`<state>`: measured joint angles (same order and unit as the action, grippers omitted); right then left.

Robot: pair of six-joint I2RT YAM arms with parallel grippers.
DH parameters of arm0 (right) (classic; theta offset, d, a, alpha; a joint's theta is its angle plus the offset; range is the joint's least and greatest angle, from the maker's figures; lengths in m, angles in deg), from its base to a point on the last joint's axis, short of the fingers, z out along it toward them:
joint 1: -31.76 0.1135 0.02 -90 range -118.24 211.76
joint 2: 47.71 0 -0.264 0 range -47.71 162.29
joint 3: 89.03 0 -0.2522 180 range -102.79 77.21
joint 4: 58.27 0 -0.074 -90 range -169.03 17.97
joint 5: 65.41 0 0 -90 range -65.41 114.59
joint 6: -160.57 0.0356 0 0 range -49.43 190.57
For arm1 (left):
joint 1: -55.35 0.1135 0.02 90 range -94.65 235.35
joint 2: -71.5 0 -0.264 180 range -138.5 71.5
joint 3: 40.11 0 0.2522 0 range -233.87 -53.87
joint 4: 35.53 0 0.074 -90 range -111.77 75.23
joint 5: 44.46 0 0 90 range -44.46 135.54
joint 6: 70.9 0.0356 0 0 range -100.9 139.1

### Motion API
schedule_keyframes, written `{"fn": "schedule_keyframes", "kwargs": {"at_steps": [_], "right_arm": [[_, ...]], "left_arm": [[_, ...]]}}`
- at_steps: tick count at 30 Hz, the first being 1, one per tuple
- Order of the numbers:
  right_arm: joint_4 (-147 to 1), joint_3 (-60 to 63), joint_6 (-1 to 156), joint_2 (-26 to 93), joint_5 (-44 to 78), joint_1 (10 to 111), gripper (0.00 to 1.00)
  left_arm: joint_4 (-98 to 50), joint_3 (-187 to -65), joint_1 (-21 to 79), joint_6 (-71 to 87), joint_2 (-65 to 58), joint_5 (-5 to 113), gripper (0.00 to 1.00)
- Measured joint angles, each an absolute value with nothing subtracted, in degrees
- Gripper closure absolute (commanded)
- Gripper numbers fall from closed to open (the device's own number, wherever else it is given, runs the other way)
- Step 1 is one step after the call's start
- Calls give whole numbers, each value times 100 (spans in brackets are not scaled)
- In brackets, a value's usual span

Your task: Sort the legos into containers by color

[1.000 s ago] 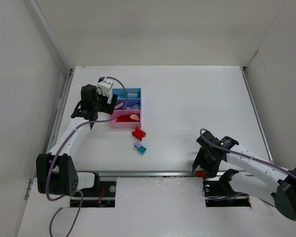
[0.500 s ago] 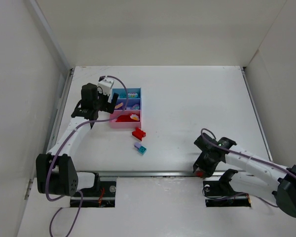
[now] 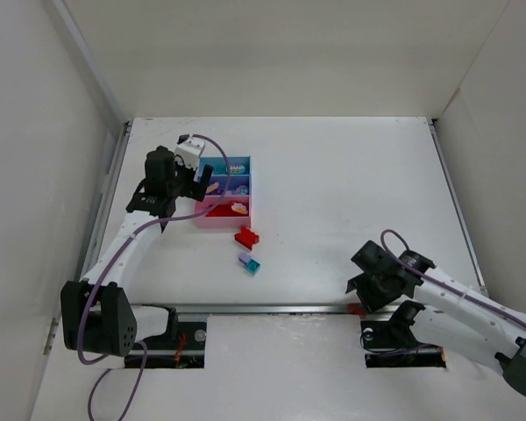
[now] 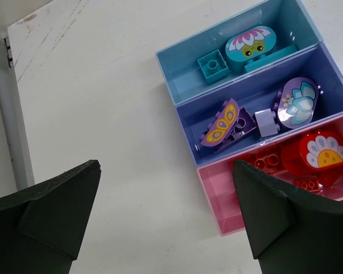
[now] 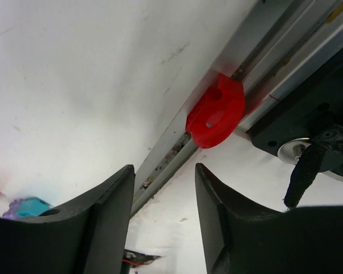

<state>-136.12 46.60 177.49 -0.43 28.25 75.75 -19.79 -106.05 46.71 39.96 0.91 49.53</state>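
The left gripper (image 4: 166, 197) is held wide apart and empty at the bottom of the left wrist view, with the trays (image 4: 188, 123) at upper right. Legos (image 4: 297, 103) are seen in all three. At mid-frame of the top view, a red brick (image 3: 246, 237) and a teal-lilac pair (image 3: 249, 263) are seen on the table (image 3: 333, 193), just below the trays. The right gripper (image 5: 164, 168) is parted, clamped on nothing. A red piece (image 5: 215, 117) is lodged at the table's edge, just beyond its tips.
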Motion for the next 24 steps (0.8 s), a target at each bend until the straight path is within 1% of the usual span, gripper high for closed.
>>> {"fn": "schedule_keyframes", "kwargs": {"at_steps": [5,11,15,24], "right_arm": [[-13658,4652,17982,331,2860,7575,47],[-13883,4555,18251,416,2847,7575,47],[-13977,4503,18323,633,2844,7575,54],[-14047,4328,18354,1463,2825,7711,54]], "left_arm": [[-1979,-10599,4671,4001,91,4921,0],[-1979,-10594,4671,4029,126,4851,0],[-1992,-10551,4671,4049,161,4837,0],[-2027,-10496,4671,4127,183,4728,0]]}}
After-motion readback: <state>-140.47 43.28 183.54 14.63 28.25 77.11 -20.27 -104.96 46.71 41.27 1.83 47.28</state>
